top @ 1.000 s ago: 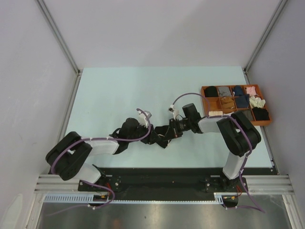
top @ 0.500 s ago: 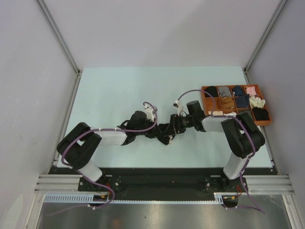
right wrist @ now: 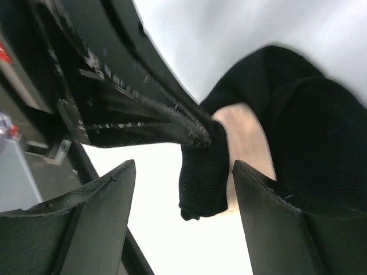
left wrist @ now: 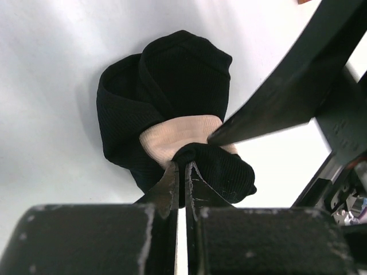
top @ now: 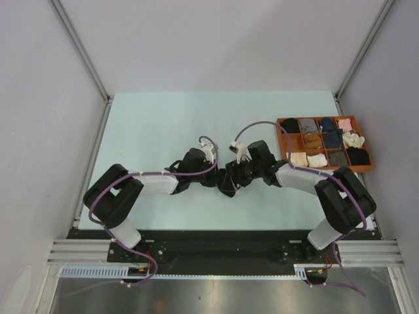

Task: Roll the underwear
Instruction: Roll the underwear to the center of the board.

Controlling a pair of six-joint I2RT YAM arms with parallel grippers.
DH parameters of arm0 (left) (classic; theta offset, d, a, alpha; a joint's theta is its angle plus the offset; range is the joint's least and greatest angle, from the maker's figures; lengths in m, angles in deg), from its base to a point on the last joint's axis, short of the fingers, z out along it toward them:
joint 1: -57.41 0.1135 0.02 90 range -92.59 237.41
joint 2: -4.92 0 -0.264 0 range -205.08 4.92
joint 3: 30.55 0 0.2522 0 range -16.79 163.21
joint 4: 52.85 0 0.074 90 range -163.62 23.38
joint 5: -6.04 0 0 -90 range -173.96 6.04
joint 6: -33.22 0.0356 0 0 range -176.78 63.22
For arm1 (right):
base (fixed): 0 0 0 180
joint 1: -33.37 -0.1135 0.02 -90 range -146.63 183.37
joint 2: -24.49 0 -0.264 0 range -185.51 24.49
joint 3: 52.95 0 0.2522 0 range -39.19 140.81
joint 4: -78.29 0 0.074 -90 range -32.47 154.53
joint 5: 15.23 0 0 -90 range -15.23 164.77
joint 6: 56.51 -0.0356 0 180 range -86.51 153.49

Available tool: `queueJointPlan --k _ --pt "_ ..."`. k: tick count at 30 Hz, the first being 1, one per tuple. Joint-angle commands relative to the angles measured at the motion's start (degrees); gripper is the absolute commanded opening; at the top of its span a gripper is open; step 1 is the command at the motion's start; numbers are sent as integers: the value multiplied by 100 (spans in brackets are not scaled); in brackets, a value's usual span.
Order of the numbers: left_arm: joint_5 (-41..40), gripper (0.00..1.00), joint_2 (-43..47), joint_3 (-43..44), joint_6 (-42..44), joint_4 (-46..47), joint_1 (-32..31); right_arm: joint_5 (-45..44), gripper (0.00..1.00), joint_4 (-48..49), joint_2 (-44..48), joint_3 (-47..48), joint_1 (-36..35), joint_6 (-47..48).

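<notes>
The black underwear, bunched into a loose roll with its beige waistband showing, lies on the table between the two grippers. My left gripper is shut on a fold of black fabric at the near end of the bundle; from above it sits just left of it. My right gripper stands open around the same fold, its fingers apart from the cloth; from above it is just right of the bundle. The left gripper's fingers reach in from the upper left in the right wrist view.
An orange compartment tray at the right of the table holds several rolled garments in black, grey, navy, brown, beige and pink. The right gripper's finger crosses the left wrist view. The table's near edge runs well away from the grippers.
My right gripper has opened and let go of the black underwear. My left gripper has reached right and shut on a fold of it.
</notes>
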Motion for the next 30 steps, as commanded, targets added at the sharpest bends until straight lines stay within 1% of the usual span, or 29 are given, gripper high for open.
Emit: queueJointPlan --k 1,3,7,10,15,17,18,19,20,21,22,23,24,26,27,28,29,30 --pt "-151 0 -163 153 -91 -280 -25 -848 73 -465 177 139 -332 379" --pt "-151 0 -207 188 -117 -333 -25 -1164 73 -588 221 139 -455 467" --pt "-116 0 -216 197 -205 -325 1 -1902 73 -773 344 139 -964 608" --pt "-63 0 -216 205 -319 -316 28 -2490 72 -756 300 122 -1254 626" --pt "34 0 -181 144 -547 -237 98 -3028 71 -598 116 95 -1642 582" --pt "165 0 -181 118 -644 -114 151 -3335 67 -571 54 95 -1747 521" --pt "201 0 -190 83 -662 -87 203 -3345 63 -571 11 95 -1765 512" --pt "236 0 -181 65 -706 -44 230 -3563 43 -580 -7 95 -1765 503" --pt "314 0 -181 48 -750 61 247 -3582 33 -615 -25 95 -1774 494" --pt "367 0 -181 13 -776 114 282 -3582 25 -624 -60 95 -1783 494" --pt "438 0 -181 -5 -820 167 292 -3461 11 -633 -78 95 -1774 555" --pt "621 0 -172 -5 -829 281 309 -3407 5 -650 -78 95 -1739 556" --pt "684 2 -164 -5 -855 308 344 -3059 0 -633 -52 95 -1713 564" --pt "807 13 -41 -40 -926 352 414 -2732 0 -642 19 104 -1634 486" --pt "860 32 64 -67 -943 361 519 -2330 0 -650 62 104 -1477 450" --pt "860 40 169 -110 -961 361 590 -2117 0 -677 141 104 -1397 389" --pt "851 56 440 -215 -944 335 730 -1923 0 -703 185 104 -1301 223" --pt "817 62 574 -260 -909 282 792 -1495 0 -729 221 113 -1117 135"
